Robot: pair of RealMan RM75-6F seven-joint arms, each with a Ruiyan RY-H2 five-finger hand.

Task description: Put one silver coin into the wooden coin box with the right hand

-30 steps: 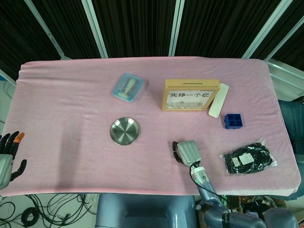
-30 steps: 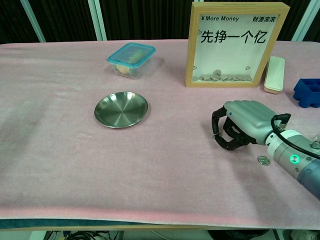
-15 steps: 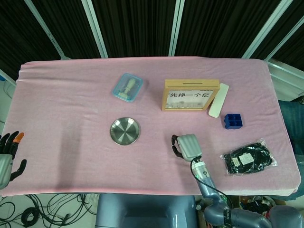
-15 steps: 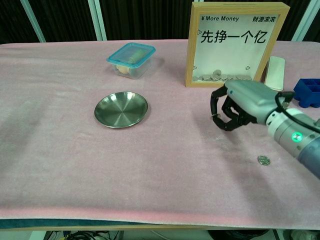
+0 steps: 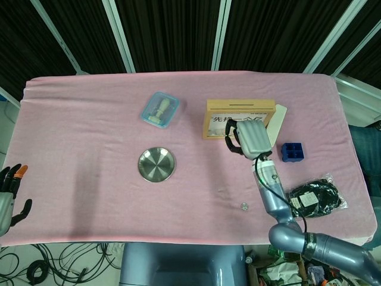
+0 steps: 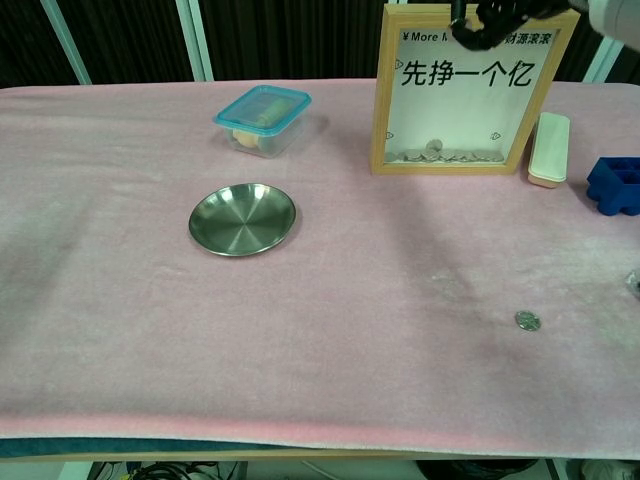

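We see our right hand point(image 5: 252, 138) raised before the wooden coin box point(image 6: 474, 90), fingers curled; whether it holds anything, we cannot tell. One silver coin point(image 6: 527, 320) lies on the table point(image 6: 120, 300) below it.

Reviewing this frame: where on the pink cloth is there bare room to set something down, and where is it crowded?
Free: the wide stretch left of the steel dish and lidded container, and the front strip between dish and coin. Crowded: the right, around the wooden coin box, white case, blue block, black bag and raised right hand.
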